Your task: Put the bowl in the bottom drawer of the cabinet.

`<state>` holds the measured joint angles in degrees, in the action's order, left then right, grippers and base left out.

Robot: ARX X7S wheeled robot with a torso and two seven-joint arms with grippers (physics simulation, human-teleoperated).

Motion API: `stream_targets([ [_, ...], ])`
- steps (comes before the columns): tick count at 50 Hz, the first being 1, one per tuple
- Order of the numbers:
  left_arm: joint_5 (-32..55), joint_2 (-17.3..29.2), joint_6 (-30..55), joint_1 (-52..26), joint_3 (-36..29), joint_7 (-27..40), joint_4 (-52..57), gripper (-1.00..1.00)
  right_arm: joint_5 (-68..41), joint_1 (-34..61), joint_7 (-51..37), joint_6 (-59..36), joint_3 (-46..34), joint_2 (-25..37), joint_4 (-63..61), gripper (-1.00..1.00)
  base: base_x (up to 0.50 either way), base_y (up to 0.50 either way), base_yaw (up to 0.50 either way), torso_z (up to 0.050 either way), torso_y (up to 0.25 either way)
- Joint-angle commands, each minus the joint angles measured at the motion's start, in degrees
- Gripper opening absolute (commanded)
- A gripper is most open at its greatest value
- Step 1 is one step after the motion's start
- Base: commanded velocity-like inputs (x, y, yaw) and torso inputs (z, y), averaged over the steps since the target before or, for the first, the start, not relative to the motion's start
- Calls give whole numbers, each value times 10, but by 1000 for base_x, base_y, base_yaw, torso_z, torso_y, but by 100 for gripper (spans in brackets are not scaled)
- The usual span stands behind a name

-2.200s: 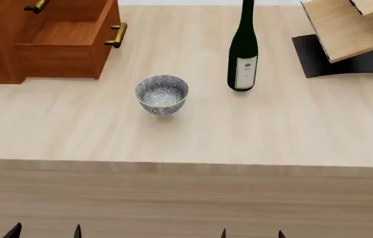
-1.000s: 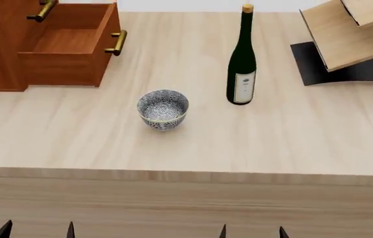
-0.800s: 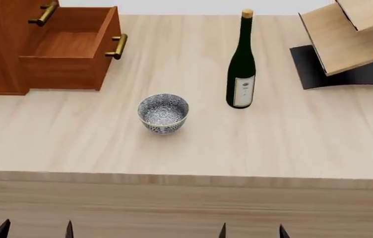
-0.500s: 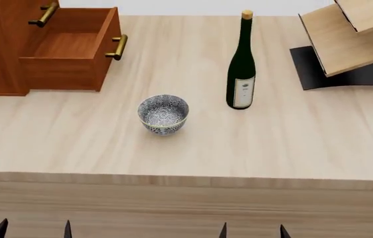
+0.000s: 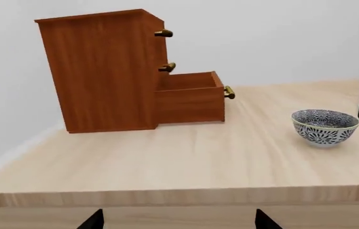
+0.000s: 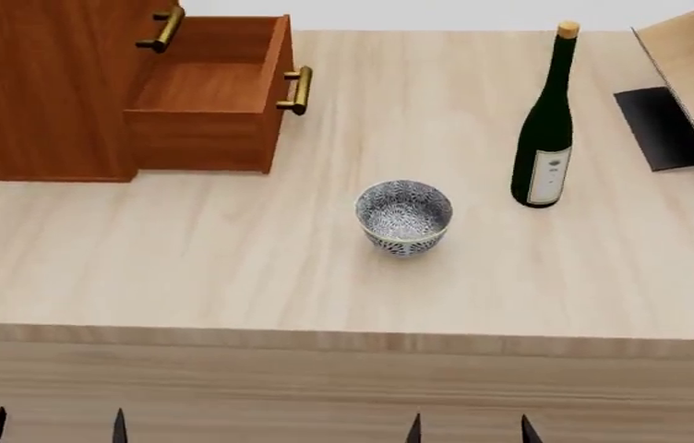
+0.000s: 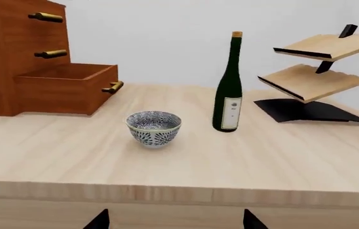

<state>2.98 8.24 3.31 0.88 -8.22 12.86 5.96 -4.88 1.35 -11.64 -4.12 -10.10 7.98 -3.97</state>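
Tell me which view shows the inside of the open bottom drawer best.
The head view: it looks down into the bottom drawer, showing its bare floor. The left wrist view shows mainly its outer side and only a strip of the inside. The right wrist view shows mostly its side and front.

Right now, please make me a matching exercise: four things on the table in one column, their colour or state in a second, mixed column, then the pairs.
1. bowl
2. bottom drawer
3. wine bottle
4. rack base

A. pulled open, empty
B. black, flat
C. dark green, upright
D. white with blue-grey pattern

Pairs: 1-D, 2-A, 3-C, 4-B
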Motion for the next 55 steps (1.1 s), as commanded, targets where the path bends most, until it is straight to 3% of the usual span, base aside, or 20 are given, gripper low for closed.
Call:
stream_targets([
  [1,6,5,9,0,-2,6,13,100,1,5,-6,-14,-11,4,-15,100,51,500,0,0,0],
  [9,9,12,33,6,-2,12,46,100,0,11,-10,-29,-16,7,-34,100,51,500,0,0,0],
  [24,16,46,121,73,7,33,245,100,5,66,-19,-111,-28,14,-112,100,68,500,0,0,0],
  [39,18,53,138,62,-12,35,256,100,-4,96,-26,-146,-26,16,-118,100,194,500,0,0,0],
  [55,12,61,147,60,-35,40,278,100,-26,104,-30,-157,-13,20,-110,100,445,360,0,0,0],
])
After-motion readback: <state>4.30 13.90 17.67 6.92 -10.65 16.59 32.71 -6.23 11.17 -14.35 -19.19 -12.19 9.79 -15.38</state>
